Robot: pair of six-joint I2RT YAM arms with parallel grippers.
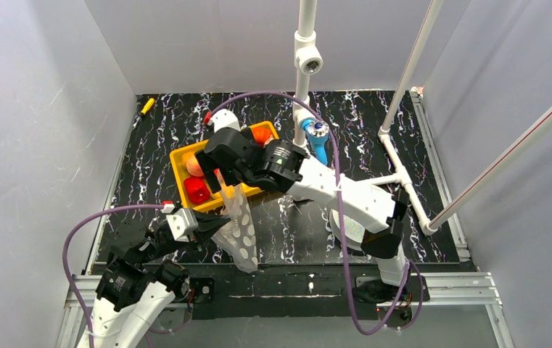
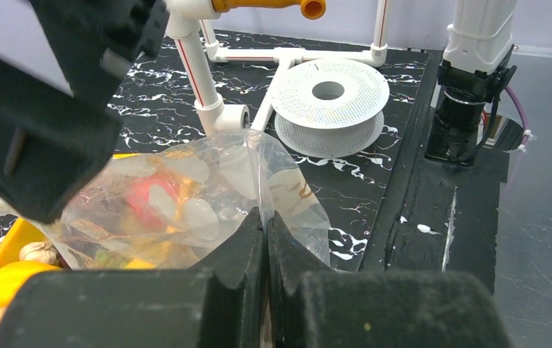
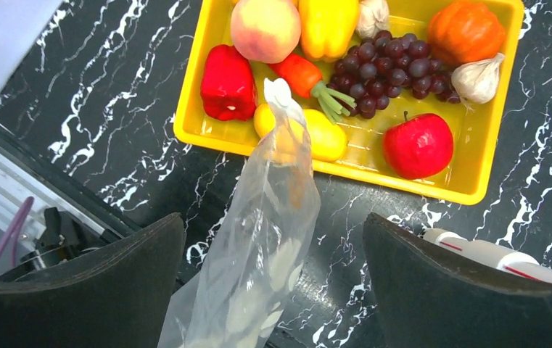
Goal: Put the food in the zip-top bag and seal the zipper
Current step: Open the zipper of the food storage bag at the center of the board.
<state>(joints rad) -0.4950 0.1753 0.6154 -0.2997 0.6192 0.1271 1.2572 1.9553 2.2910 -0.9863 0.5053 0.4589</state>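
- Left gripper (image 2: 266, 235) is nearest the lens, pads pressed together on a fold of the zip-top bag (image 2: 186, 196). That pinch is the only grip on it.
- Bag stands up off the counter between the yellow tray (image 3: 468, 174) and the near edge, left of centre. Its top leans over the tray's near rim, in front of a yellow fruit (image 3: 327, 138).
- Right gripper (image 3: 273, 232) is spread wide and holds nothing. It hangs above the bag with a finger on either side, no contact that shows.
- All food sits in the tray: peach (image 3: 265, 27), yellow pepper (image 3: 328, 25), red pepper (image 3: 228, 82), carrot (image 3: 300, 72), grapes (image 3: 383, 69), apple (image 3: 418, 145), orange fruit (image 3: 466, 30). Two garlic bulbs are there too.
- Bag looks empty from the right wrist. Colours seen through it from the left wrist may be tray items behind; cannot tell.
- No sight of the zipper, too thin. Mouth open or shut: cannot tell.
- Risk: right claw dropping to the tray brushes the leaning bag top, and the film folds or pulls out of the single pinch.
- Risk: floppy film on a one-point hold probably lets the mouth sag shut, so a released fruit bounces onto the counter.
- Risk: glossy round pieces likely slip from a two-finger pinch, apple and peach most of all.
- Risk: the tray is packed, so closing on the carrot could catch the grapes.
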